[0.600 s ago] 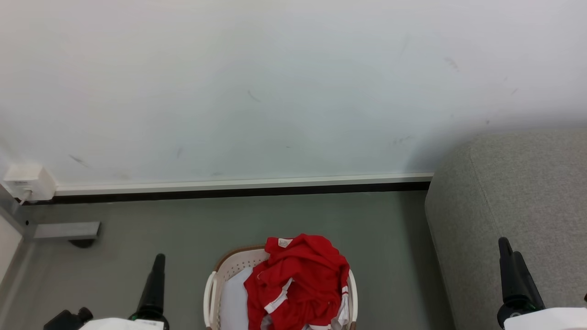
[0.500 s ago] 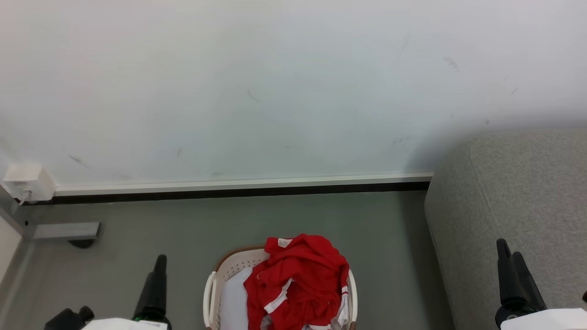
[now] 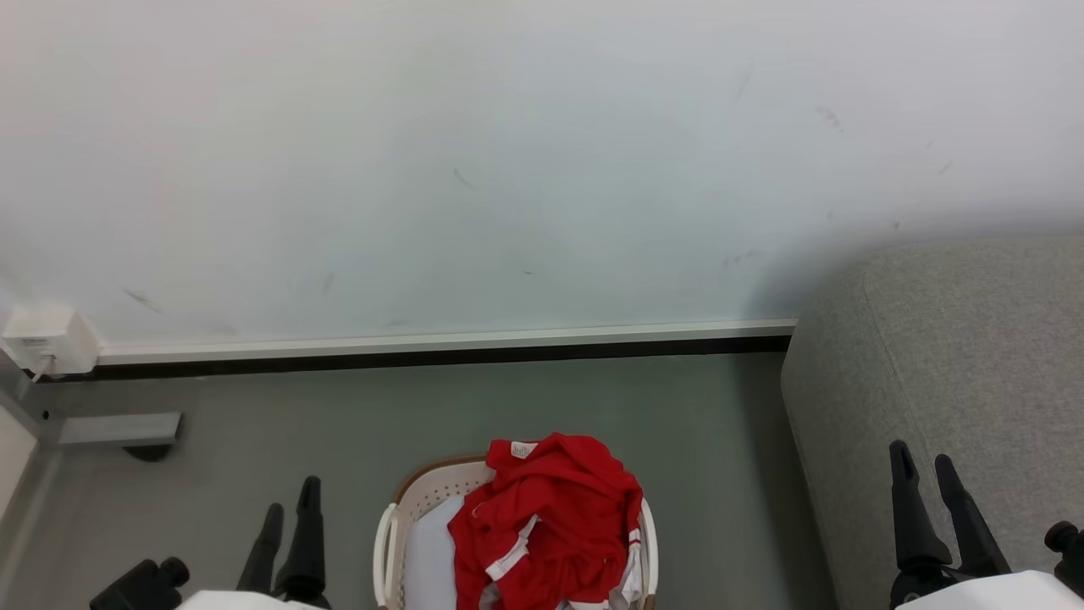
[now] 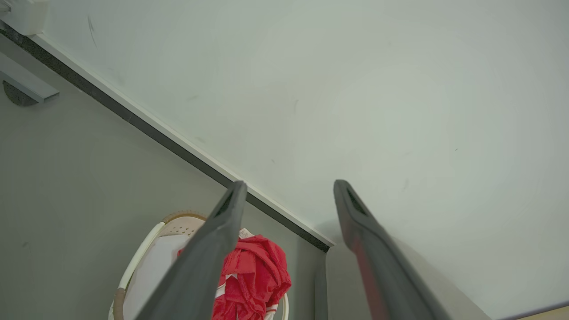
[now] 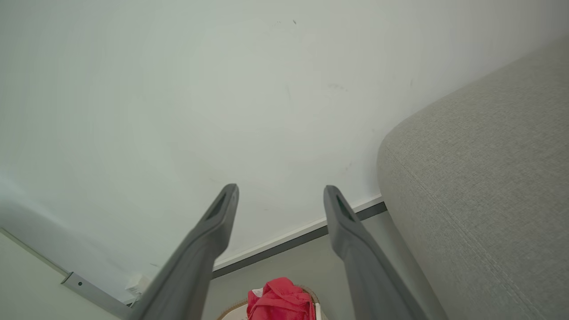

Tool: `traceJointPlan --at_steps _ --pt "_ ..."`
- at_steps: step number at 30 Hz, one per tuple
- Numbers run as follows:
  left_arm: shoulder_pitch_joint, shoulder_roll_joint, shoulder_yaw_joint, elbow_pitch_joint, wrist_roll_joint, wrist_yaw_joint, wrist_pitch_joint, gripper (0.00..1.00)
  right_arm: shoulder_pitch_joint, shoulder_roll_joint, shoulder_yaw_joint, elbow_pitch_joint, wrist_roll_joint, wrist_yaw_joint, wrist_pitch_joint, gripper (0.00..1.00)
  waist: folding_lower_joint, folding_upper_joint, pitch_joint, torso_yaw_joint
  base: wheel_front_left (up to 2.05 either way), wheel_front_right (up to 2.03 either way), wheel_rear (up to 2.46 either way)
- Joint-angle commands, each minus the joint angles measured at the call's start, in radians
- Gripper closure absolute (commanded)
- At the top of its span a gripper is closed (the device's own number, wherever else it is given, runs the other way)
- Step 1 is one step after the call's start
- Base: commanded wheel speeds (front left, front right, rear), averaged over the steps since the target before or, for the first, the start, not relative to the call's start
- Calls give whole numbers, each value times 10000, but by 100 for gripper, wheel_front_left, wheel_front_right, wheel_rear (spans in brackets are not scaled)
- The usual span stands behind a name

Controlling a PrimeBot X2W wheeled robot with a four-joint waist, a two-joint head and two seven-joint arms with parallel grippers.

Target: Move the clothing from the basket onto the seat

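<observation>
Red clothing (image 3: 550, 525) with white stripes and a small white neck label lies heaped in the cream basket (image 3: 423, 496), which stands on the grey floor at the bottom centre of the head view. The clothing (image 4: 253, 275) (image 5: 280, 304) and the basket (image 4: 138, 262) also appear low in both wrist views. The grey seat (image 3: 957, 364) (image 5: 480, 191) rises at the right. My left gripper (image 3: 290, 496) (image 4: 286, 189) hangs open left of the basket, holding nothing. My right gripper (image 3: 921, 462) (image 5: 280, 192) stands open in front of the seat, also holding nothing.
A pale wall with a white and black baseboard (image 3: 440, 347) runs behind the basket. A white socket box (image 3: 47, 339) and a grey bracket (image 3: 118, 428) sit at the far left. Bare grey floor (image 3: 508, 407) lies between basket and wall.
Both grippers have turned so that their two fingers now show apart. The right one has shifted slightly left, the left one slightly right. The basket and clothing have not moved.
</observation>
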Motion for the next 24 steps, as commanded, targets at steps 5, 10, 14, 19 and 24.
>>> traceJointPlan --at_steps 5,10,14,19,24 --pt "56 80 -41 -210 985 82 -237 0 28 -100 111 -148 -903 -9 -229 0 0 0 -12 -23 0 0 0" --pt "117 83 -83 -289 1685 138 -390 0 56 -93 207 -120 -1537 -10 -384 0 0 0 -16 -38 0 0 0" --pt "155 96 -128 -344 2233 163 -488 0 68 -88 293 -127 -2003 -10 -486 0 0 0 -14 -46 0 0 0" --pt "220 130 -181 -378 2842 174 -626 0 90 -82 367 -142 -2559 -11 -637 0 0 0 -16 -54 0 0 0" --pt "306 165 -206 -382 3394 207 -758 0 143 -62 438 -160 -3103 -12 -759 0 0 0 -32 -65 0 0 0"
